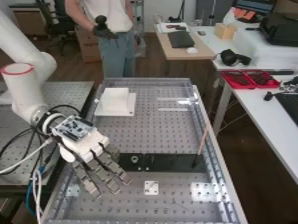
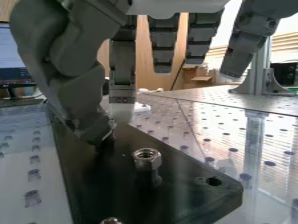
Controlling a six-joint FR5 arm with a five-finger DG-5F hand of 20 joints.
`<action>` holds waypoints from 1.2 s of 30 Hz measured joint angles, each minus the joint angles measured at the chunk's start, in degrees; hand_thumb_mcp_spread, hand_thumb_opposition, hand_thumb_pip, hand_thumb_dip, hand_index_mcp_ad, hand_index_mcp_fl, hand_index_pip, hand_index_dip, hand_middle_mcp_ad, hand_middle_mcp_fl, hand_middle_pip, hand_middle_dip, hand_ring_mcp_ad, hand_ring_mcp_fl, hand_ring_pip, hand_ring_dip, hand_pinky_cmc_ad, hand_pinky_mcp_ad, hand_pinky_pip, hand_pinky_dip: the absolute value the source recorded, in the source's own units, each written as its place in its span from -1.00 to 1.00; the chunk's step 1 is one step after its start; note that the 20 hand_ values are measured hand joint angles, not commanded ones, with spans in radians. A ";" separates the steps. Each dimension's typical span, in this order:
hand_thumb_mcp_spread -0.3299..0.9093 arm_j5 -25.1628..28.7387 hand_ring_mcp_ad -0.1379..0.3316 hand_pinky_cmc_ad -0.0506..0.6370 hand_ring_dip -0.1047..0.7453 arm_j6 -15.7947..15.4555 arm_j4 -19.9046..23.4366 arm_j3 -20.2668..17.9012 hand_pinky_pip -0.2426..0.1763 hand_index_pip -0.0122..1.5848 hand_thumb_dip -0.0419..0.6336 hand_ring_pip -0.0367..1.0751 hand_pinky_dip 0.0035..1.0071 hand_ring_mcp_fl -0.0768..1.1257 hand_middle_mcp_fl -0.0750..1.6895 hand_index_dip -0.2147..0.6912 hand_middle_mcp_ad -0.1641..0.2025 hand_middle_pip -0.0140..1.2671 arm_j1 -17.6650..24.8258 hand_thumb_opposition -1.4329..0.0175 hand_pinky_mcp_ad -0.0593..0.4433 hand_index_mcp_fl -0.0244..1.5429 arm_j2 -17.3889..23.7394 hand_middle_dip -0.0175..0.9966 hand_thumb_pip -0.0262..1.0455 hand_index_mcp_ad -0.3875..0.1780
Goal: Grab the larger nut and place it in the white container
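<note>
Palm down against the near-left part of the bench, the hand [image 1: 85, 146] has its fingers straight and spread, reaching past the left part of the black bar [image 1: 169, 162]. On the bar, right of the hand, stands a nut [image 1: 134, 159]. In the wrist view the hand [image 2: 80, 95] is open, its thumb low over the bar [image 2: 179, 202]. Beside the thumb, apart from it, stands a six-sided round metal part [image 2: 147, 159]; which nut it is I cannot tell. Another round metal part [image 2: 112, 220] is cut by the picture's edge. The white container [image 1: 116, 101] stands farther up the bench.
A thin wooden stick [image 1: 202, 142] stands slanted near the bar's right end. A small white plate [image 1: 151, 188] lies below the bar. Clear raised edges [image 1: 211, 150] border the perforated bench. Cables hang beside the arm. A person stands behind the bench.
</note>
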 joint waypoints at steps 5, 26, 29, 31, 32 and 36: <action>0.11 0.69 0.20 0.07 -0.47 0.29 -0.11 -0.06 -0.28 0.97 -0.18 -0.77 -0.11 -0.85 -0.82 -0.21 0.36 -0.77 0.34 -0.23 0.41 -0.82 0.07 -0.53 0.43 -0.07; 0.11 2.29 0.20 0.07 -0.47 1.27 -0.09 -0.50 -0.28 0.97 -0.13 -0.76 -0.02 -0.85 -0.84 -0.22 0.36 -0.77 1.50 -0.23 0.42 -0.92 0.28 -0.53 0.54 -0.08; 0.11 2.29 0.20 0.06 -0.47 1.46 -0.26 -0.48 -0.28 0.97 -0.13 -0.75 0.00 -0.85 -0.84 -0.22 0.36 -0.77 1.53 -0.23 0.42 -0.93 0.29 -0.53 0.54 -0.08; 0.11 2.29 0.20 0.07 -0.47 1.50 -0.40 -0.49 -0.29 0.97 -0.13 -0.75 0.00 -0.85 -0.84 -0.22 0.36 -0.77 1.58 -0.23 0.42 -0.94 0.34 -0.53 0.54 -0.07; 0.10 2.31 0.20 0.07 -0.47 1.50 -0.43 -0.49 -0.29 0.97 -0.13 -0.73 0.01 -0.85 -0.84 -0.22 0.36 -0.77 1.63 -0.23 0.42 -0.94 0.39 -0.53 0.54 -0.08; 0.09 3.21 0.20 0.07 -0.47 1.69 -0.21 -0.68 -0.29 0.98 -0.13 -0.73 0.03 -0.85 -0.88 -0.22 0.36 -0.77 2.17 -0.23 0.42 -0.94 0.70 -0.53 0.54 -0.07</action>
